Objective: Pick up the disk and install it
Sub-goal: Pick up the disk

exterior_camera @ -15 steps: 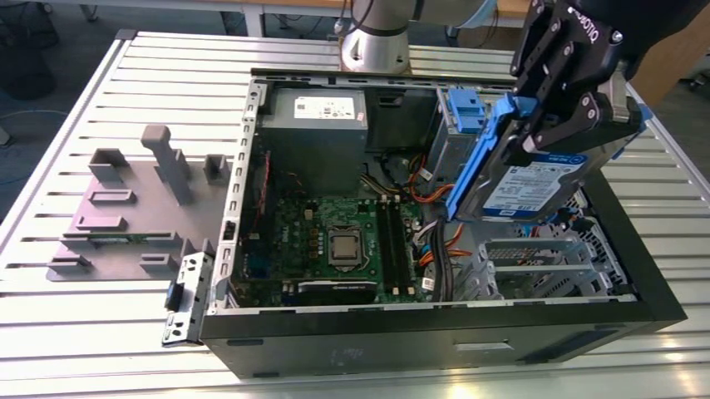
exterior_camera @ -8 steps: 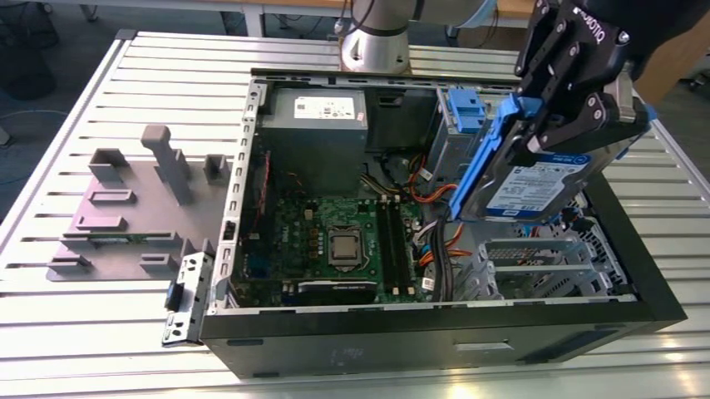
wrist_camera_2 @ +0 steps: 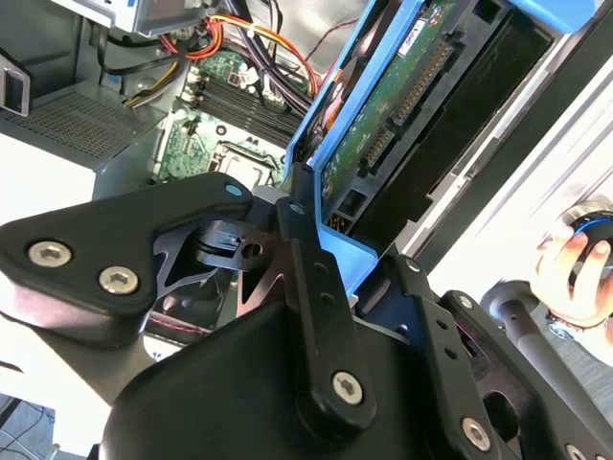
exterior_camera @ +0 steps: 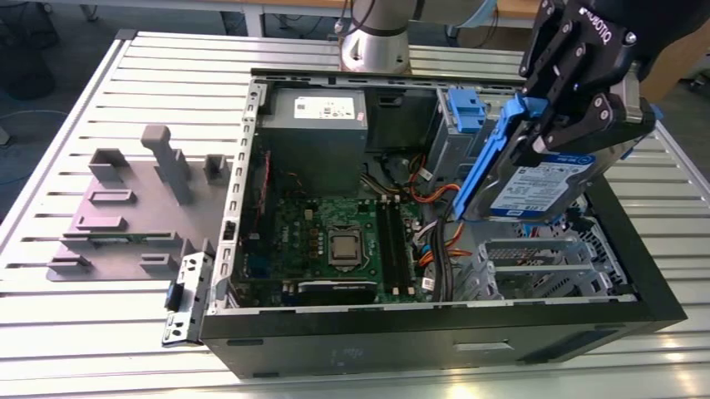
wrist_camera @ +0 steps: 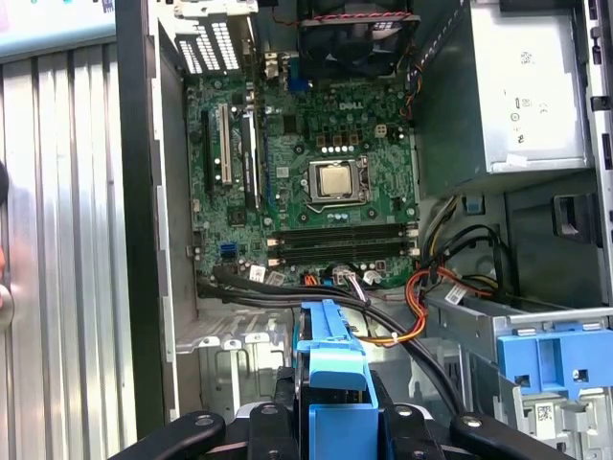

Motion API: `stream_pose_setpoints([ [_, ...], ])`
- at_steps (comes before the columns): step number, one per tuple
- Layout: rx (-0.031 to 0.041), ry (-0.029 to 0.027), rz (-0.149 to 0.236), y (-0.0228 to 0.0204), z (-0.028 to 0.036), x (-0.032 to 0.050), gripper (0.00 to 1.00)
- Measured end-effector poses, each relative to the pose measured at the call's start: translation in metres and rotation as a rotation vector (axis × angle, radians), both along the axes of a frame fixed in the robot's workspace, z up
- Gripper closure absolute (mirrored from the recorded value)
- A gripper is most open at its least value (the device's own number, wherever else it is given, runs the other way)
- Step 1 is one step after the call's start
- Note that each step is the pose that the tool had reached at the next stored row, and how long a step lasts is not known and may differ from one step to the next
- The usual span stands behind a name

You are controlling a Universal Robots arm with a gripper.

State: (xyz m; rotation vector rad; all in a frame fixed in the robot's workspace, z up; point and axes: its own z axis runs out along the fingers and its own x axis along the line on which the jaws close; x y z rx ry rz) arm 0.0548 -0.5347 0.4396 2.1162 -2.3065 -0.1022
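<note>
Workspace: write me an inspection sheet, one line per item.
Surface: ribbed metal table, bearing an open computer case.
Job's things: disk, tilted, in the air over the case.
Clutter: grey fixture plate beside the case on the exterior view's left; metal bracket on the table by the case.
Gripper: gripper, shut on the disk.
Cables: orange and black cables inside the case.
Surroundings: a person's hand in the second wrist view.
</note>
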Motion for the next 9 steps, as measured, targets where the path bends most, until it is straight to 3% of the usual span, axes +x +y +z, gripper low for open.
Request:
stream_pose_setpoints([
  [9,-0.0001,0.0000,0.000,0.0000,-0.0001,0.0047,0.63],
])
